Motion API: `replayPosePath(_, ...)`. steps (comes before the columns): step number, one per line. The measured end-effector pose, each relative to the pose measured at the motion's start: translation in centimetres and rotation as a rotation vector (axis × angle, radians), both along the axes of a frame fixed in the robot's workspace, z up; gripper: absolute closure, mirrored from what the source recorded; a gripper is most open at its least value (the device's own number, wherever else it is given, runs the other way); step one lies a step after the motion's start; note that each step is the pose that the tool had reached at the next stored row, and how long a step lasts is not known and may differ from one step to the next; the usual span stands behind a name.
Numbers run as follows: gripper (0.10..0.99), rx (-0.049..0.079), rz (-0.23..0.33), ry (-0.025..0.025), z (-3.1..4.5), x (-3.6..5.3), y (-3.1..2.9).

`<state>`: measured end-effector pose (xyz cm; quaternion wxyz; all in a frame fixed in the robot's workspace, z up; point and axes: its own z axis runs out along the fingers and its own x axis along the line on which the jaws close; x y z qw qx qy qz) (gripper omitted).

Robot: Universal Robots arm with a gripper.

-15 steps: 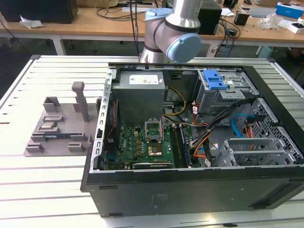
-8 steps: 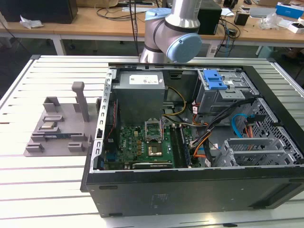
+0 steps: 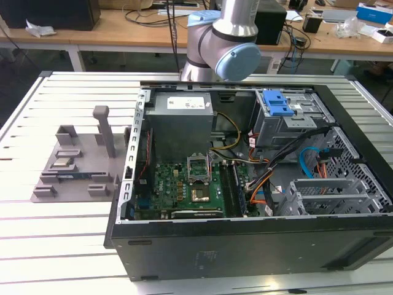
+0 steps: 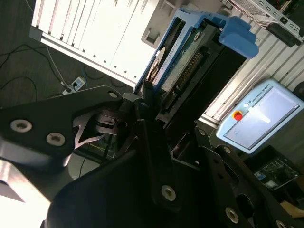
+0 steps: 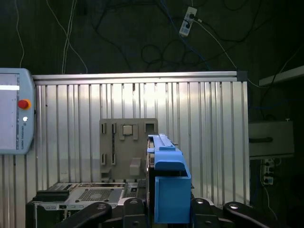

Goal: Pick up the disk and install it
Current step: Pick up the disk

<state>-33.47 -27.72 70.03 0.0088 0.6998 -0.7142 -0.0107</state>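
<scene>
In both wrist views the disk (image 4: 183,71) sits edge-on between my gripper's black fingers (image 4: 145,92), well above the table. Its bright blue carrier (image 5: 168,183) frames a silver metal body with a connector row along one edge. The gripper (image 4: 178,90) is shut on the disk, gripping its flat sides. In the first wrist view the gripper (image 5: 168,216) hangs over the slatted table with the carrier pointing down toward it. The exterior view shows the arm's base joints (image 3: 224,43) behind the open computer case (image 3: 245,184).
The case holds a grey power-supply box (image 3: 181,120), a green motherboard (image 3: 184,187), cables, and a drive cage with a blue latch piece (image 3: 277,103). A grey fixture plate (image 3: 80,163) lies on the table at the exterior view's left. A teach pendant (image 5: 14,116) hangs off the table's edge.
</scene>
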Motion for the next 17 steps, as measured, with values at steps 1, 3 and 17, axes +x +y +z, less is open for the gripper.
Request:
replayPosePath(1, 0.722, 0.0, 0.0, 0.0, 0.0, 0.0, 0.0)
replayPosePath(3, 0.722, 0.0, 0.0, 0.0, 0.0, 0.0, 0.0)
replayPosePath(17, 0.722, 0.0, 0.0, 0.0008, -1.71, 1.05, 0.0)
